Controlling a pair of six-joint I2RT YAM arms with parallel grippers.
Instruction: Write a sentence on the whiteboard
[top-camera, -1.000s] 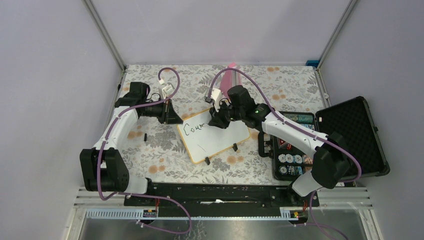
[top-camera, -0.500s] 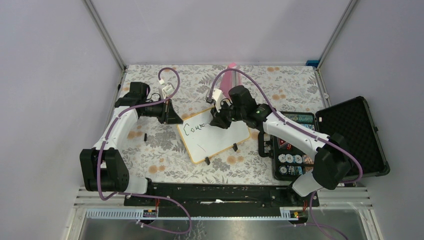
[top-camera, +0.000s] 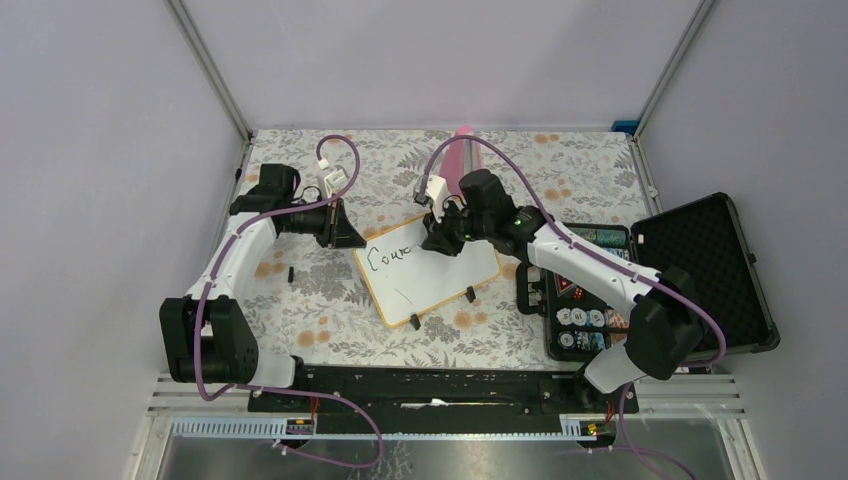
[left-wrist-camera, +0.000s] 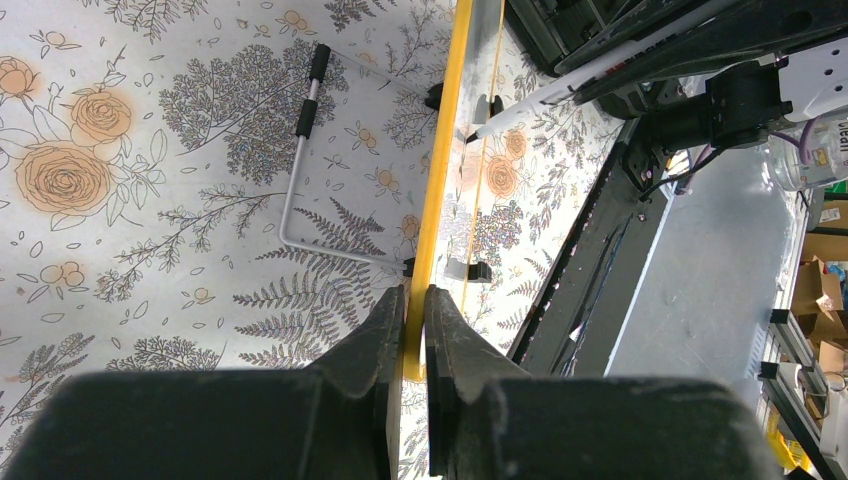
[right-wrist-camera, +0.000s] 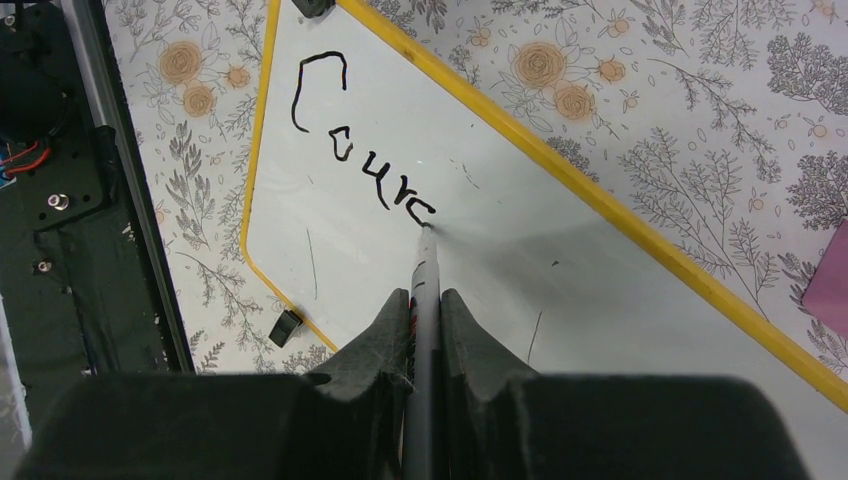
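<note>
The whiteboard (top-camera: 440, 275) lies tilted at mid-table, white with a yellow rim (right-wrist-camera: 620, 215). My left gripper (top-camera: 354, 240) is shut on its left edge; in the left wrist view the fingers (left-wrist-camera: 415, 295) pinch the yellow rim (left-wrist-camera: 445, 150). My right gripper (top-camera: 437, 244) hovers over the board's upper part, shut on a grey marker (right-wrist-camera: 427, 265) whose tip touches the board. The sentence (right-wrist-camera: 355, 150) reads about "Courc" in black, ending at the marker tip. The same marker (left-wrist-camera: 560, 85) shows in the left wrist view beside the board.
An open black case (top-camera: 690, 270) with poker chips (top-camera: 580, 330) sits at the right. A pink object (top-camera: 458, 155) lies behind the board. A small black piece (top-camera: 290, 272) rests on the floral cloth left of the board. A bent wire stand (left-wrist-camera: 300, 160) lies behind it.
The right gripper with the marker has edged slightly to the right across the board, lengthening the writing. The left arm has not moved.
</note>
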